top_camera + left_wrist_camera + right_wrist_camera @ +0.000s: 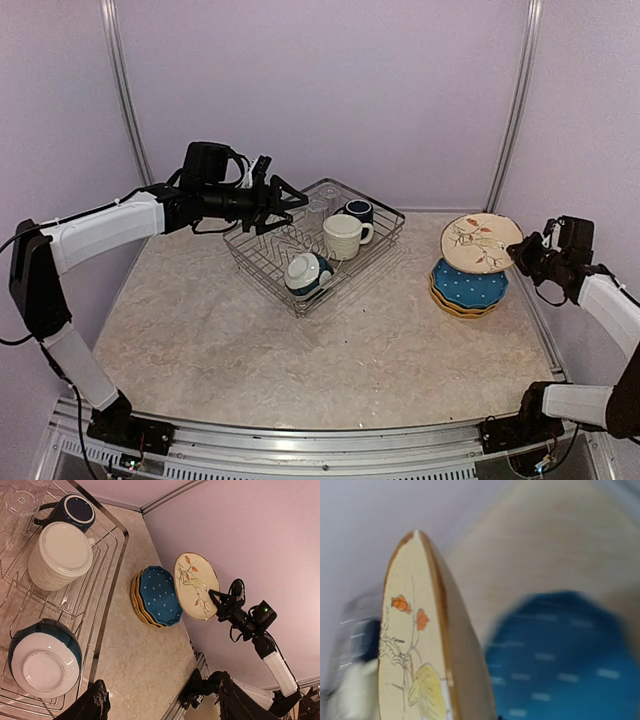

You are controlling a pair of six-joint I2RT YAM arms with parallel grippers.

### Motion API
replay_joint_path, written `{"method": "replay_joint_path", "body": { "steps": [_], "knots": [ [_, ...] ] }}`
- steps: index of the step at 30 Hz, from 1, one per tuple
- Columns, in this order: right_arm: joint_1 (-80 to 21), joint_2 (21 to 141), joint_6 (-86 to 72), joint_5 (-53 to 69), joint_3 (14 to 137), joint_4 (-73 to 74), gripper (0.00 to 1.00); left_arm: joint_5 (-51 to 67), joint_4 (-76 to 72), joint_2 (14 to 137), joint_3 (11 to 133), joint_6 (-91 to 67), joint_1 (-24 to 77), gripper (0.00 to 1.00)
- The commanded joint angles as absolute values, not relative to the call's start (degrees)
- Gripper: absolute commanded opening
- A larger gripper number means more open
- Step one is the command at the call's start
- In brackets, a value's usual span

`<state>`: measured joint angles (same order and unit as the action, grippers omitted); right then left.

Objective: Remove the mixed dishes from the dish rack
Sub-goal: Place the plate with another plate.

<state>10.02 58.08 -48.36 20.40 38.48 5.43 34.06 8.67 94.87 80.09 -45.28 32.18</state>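
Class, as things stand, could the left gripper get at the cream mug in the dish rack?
Probably yes: the left gripper hangs open over the dish rack, and the cream mug stands uncovered nearby, nothing above it.

Legible text, labels, brand marks, numbers, signs: none in any view. Cream bird-pattern plate (481, 243): painted motif with orange leaves, no lettering. Blue scalloped plate (470, 285): white dots only. Cream mug (343, 237), navy mug (358, 210), teal-and-white bowl (307, 272): no readable marking; the bowl's underside is plain white in the left wrist view.
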Motion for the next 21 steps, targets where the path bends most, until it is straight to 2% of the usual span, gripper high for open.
{"method": "replay_joint_path", "body": {
  "steps": [1,12,21],
  "knots": [
    [14.1,58.3,-47.0,23.2,38.5,9.6,0.00,33.8,9.7,93.7,79.5,-43.9,31.8,0.72],
    [16.4,69.4,-47.1,26.5,36.1,1.8,0.00,32.9,11.4,93.0,79.6,-43.2,31.8,0.72],
    [16.9,73.2,-45.0,26.2,36.7,1.1,0.00,32.1,12.7,93.3,80.4,-42.4,31.6,0.72]
  ]
}}
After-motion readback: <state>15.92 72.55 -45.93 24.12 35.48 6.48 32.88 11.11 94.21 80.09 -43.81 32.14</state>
